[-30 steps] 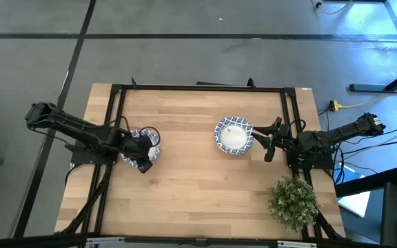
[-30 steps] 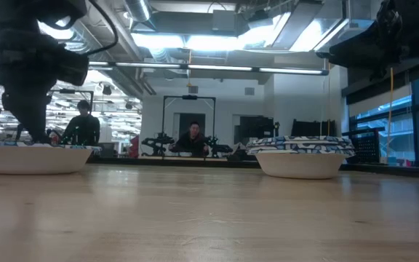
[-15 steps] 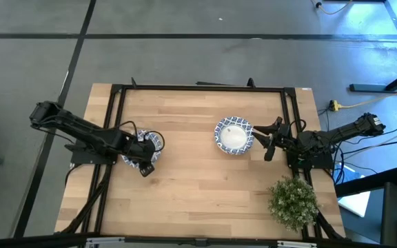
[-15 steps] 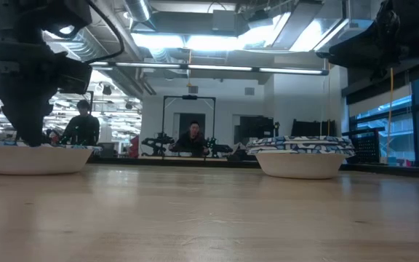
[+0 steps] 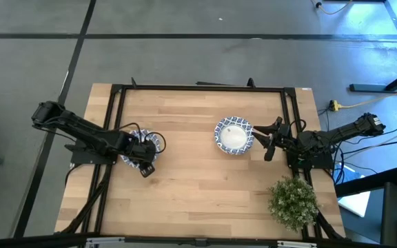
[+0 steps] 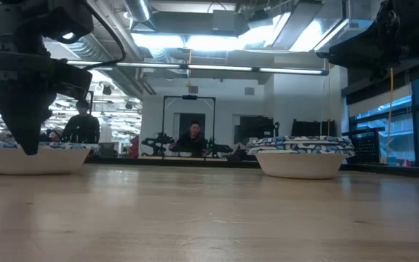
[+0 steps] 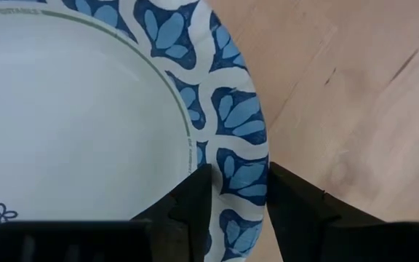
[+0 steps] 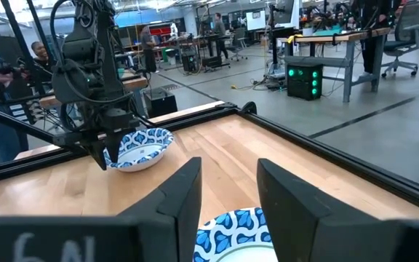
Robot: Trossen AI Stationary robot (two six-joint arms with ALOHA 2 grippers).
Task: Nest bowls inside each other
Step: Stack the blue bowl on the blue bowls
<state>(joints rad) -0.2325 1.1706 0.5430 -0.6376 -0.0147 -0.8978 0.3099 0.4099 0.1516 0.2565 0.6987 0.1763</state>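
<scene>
Look at the left gripper (image 7: 233, 200) in its wrist view: the jaws straddle the patterned rim of the left bowl (image 5: 143, 143), one finger inside on the white, one outside over the wood. No gap shows either side of the rim, but call them open around it, not yet pinching. In the high view that bowl sits at centre left of the table (image 5: 198, 200), with the left gripper (image 5: 143, 160) over its lower edge.

These bowls look like thin, light picnic ware: stiff enough at the rim band to lift by, but likely to flex or skate across the wood if you nudge them. The rim is your handle; bite across the blue band as you have it lined up, and squeeze gently.

The other bowl (image 5: 233, 136) sits right of centre, and its layered edge in the low view suggests a stack already nested there, though you cannot count the layers. So: two bowl positions visible, one potted plant (image 5: 293, 200) at lower right.

The right gripper (image 5: 266, 142) waits just beside the stack, jaws open.
</scene>
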